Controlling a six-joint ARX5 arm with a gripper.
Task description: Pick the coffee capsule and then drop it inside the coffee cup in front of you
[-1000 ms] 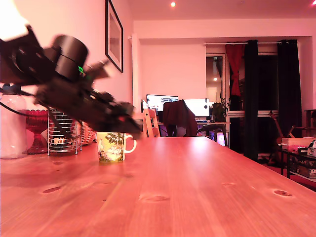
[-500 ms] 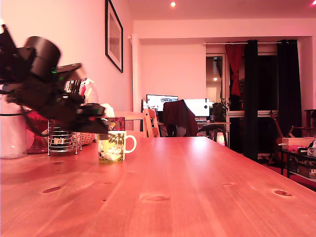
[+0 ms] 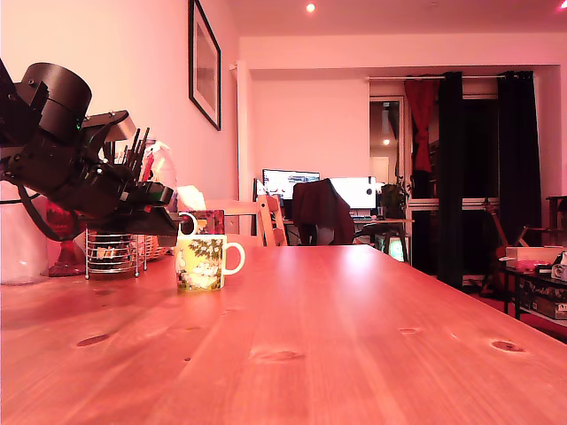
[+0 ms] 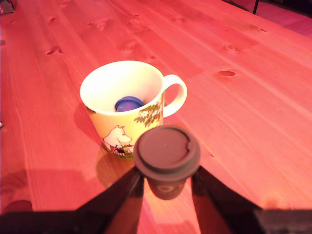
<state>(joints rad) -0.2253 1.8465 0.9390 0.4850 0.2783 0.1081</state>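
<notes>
The coffee cup (image 3: 202, 263), a yellow-green printed mug with a white handle, stands on the wooden table (image 3: 354, 336). In the wrist view the coffee cup (image 4: 122, 105) shows a blue capsule (image 4: 128, 103) lying at its bottom. My gripper (image 3: 193, 221) reaches in from the exterior view's left and is shut on a dark brown coffee capsule (image 3: 214, 221), just above the cup's rim. The wrist view shows that coffee capsule (image 4: 167, 155) pinched in the gripper (image 4: 167, 181) between the two dark fingers (image 4: 127, 195), hovering beside the rim near the handle, not over the opening.
Behind the arm stand a wire utensil holder (image 3: 115, 250), a red glass bowl (image 3: 64, 221) and a clear container (image 3: 22, 235) at the exterior view's left. A chair (image 3: 271, 223) stands at the table's far end. The table stretches bare to the exterior view's right.
The arm drew back toward the exterior view's left and then steadied. The capsule stays in the gripper just above the cup's rim, as half a second ago.
</notes>
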